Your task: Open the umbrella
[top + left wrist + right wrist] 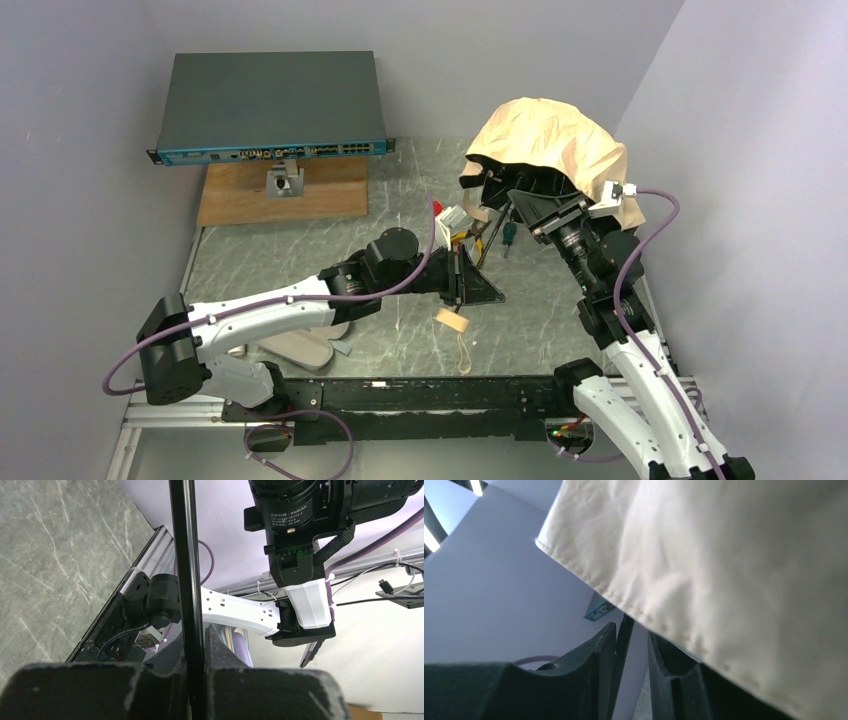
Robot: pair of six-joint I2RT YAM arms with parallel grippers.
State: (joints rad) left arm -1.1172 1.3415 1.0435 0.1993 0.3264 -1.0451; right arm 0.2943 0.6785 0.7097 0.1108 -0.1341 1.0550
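The umbrella's tan canopy (548, 138) billows half-spread at the back right and drapes over my right gripper (508, 200). Its black shaft (459, 268) runs down to the cream handle (451, 320) and strap loop near the table's front. My left gripper (466, 280) is shut on that shaft; in the left wrist view the shaft (185, 570) stands pinched between the jaws of the left gripper (194, 641). In the right wrist view the canopy (734, 575) fills the upper right. The right gripper (631, 632) is open, a thin black rib (624, 640) lying against its left finger.
A dark network switch (268, 105) sits on a wooden board (285, 192) at the back left. A pale pink sleeve (300, 349) lies under the left arm by the front rail. Grey walls close in on the left, back and right.
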